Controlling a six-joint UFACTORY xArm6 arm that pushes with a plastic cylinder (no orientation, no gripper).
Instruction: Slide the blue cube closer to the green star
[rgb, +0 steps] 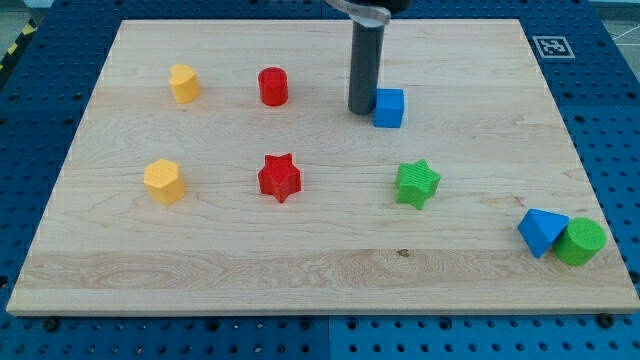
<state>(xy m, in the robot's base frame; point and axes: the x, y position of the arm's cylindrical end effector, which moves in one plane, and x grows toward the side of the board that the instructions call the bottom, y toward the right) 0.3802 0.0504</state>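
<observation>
On wooden board (300, 270), my tip (361, 111) touches blue cube (389, 107).

The tabletop (330, 265) is pale wood, matt, with straight grain lines running left to right and a small dark knot near the front. It lies on a blue perforated base (615, 110) that looks like painted metal. The blocks look like matt plastic with fine ridged layers: the blue cube (389, 107), green star (417, 184), red star (279, 177), red cylinder (273, 86), two yellow blocks (185, 83) (164, 181), and at the right the blue triangular block (541, 231) touching the green cylinder (580, 242). The rod is dark, smooth and dully shiny; my tip (362, 110) rests just left of the blue cube.
</observation>
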